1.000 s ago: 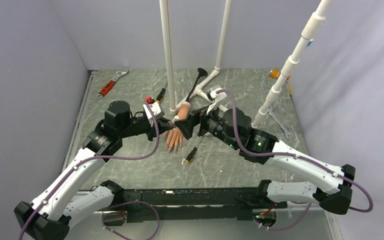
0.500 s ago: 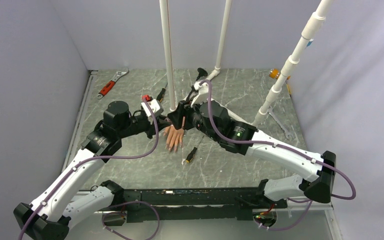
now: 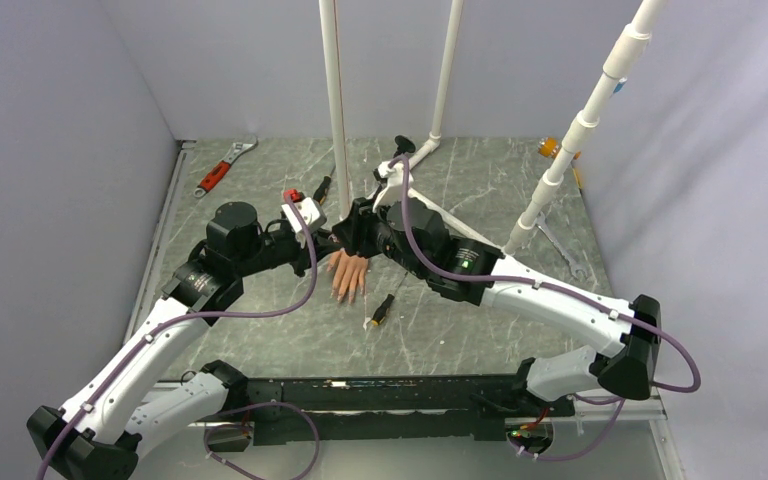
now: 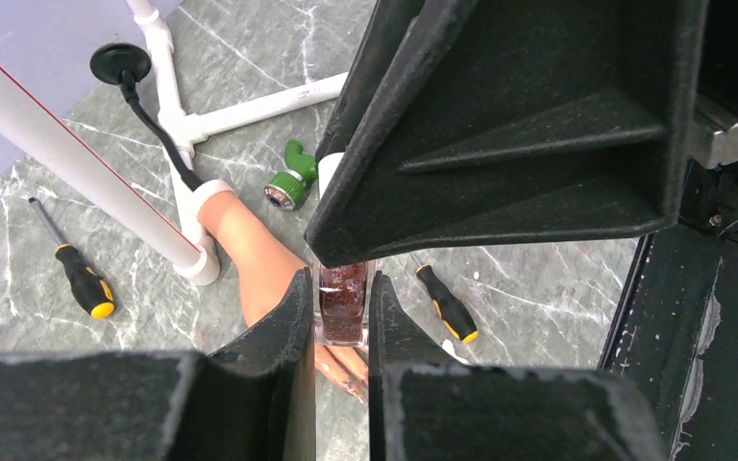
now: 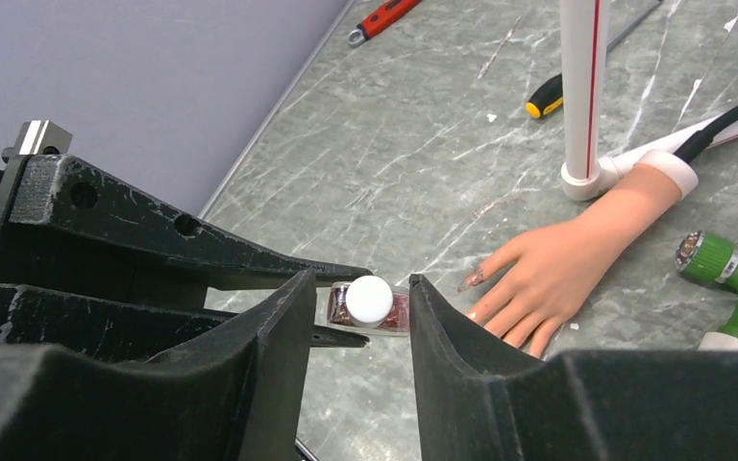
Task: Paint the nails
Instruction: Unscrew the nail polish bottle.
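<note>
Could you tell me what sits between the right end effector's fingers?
The white round cap of a small dark-red glass bottle, seen in the right wrist view.

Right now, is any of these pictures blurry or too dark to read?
Top view: even light, sharp, but the rubber hand is small and partly covered. Left wrist view: the right claw looms near and dark, little detail; the dark red bottle in the left one is clear. Right wrist view: sharp, the white cap bright but not glaring.
</note>
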You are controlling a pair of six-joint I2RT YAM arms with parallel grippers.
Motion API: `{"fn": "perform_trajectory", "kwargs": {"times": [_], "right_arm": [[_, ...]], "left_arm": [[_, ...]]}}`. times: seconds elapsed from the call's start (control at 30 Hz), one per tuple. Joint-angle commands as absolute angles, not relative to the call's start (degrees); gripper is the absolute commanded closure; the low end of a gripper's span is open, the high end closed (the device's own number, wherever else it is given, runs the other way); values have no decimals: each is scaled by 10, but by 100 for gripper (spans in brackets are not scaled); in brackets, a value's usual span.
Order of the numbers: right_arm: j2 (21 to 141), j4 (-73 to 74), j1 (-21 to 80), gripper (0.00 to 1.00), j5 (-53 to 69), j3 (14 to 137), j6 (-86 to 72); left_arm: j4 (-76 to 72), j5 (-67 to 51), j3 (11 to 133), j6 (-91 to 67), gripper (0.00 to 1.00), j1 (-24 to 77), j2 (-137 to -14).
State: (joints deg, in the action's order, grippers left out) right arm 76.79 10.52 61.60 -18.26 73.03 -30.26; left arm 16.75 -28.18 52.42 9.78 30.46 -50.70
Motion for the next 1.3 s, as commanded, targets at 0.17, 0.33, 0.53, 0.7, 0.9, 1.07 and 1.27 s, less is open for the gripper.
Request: {"fn": "perform_trajectory", "kwargs": {"times": [0.17,0.33,0.53,0.7,0.9,1.07,1.27], "right_arm": [[777,95,616,67,-184,761,-304],[782,88,617,92,-163,756,-294],[775,75,617,100,-139,737,-271],[760,25,617,100,-72,701,-223],[747,-16,618,100,10,679,-160],[746,-7,617,100,82,680,-112],[745,-8,616,100,122,665,-90]], "left_arm": [[132,-285,531,94,100,306,-492],[132,-288,530,95,100,307,-490],[131,-289,529,94,100,306,-489],[133,-305,530,98,100,306,-490],[133,-339,529,105,100,306,-489],[136,-355,531,107,100,306,-492],[138,-377,531,109,100,306,-497]]}}
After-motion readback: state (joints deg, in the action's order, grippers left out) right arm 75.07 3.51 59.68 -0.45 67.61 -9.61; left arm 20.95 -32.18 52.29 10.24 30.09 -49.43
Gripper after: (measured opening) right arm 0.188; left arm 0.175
